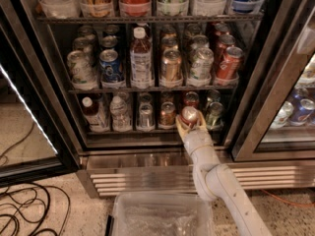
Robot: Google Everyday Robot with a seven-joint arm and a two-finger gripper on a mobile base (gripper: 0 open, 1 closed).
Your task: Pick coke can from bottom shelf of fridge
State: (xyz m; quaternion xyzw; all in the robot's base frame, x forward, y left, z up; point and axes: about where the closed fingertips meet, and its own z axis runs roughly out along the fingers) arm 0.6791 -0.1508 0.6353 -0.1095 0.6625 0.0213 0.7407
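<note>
— Where do we find the coke can (189, 115)?
— Lower centre of the frame, at the front of the fridge's (162, 159) bottom shelf (123, 131). Our gripper (190, 124) pinches it from both sides.

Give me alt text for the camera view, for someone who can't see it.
The robot's cream-coloured gripper sits around a small red coke can with a silver lid at the front of the dark wire bottom shelf of an open stainless-steel drinks fridge. Other cans and bottles fill the shelves.
</note>
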